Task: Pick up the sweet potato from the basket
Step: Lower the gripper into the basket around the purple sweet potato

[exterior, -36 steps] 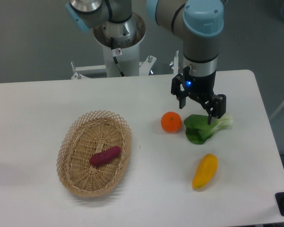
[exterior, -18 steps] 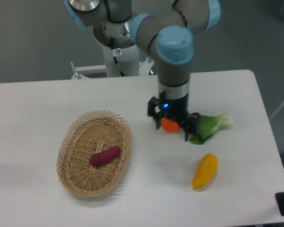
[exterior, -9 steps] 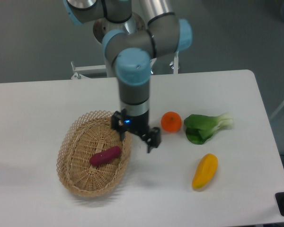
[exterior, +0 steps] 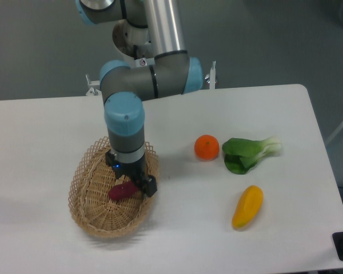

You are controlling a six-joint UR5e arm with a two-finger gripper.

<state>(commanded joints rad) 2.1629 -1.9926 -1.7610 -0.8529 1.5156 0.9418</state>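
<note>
The sweet potato (exterior: 119,192), a small magenta tuber, lies in the middle of the oval wicker basket (exterior: 84,197) at the left of the table. My gripper (exterior: 131,180) hangs directly over the tuber's right end and hides that end. The gripper is open: one finger stands at the far left and the other at the near right. I cannot tell whether the fingers touch the tuber.
An orange (exterior: 206,146) sits right of the basket. Farther right lies a green bok choy (exterior: 248,153). A yellow-orange elongated fruit (exterior: 247,206) lies toward the front right. The arm's base column (exterior: 143,54) stands behind the table.
The arm has swept left from over the bok choy, past the orange, to above the basket, and has come down over the sweet potato. Nothing else moved.
</note>
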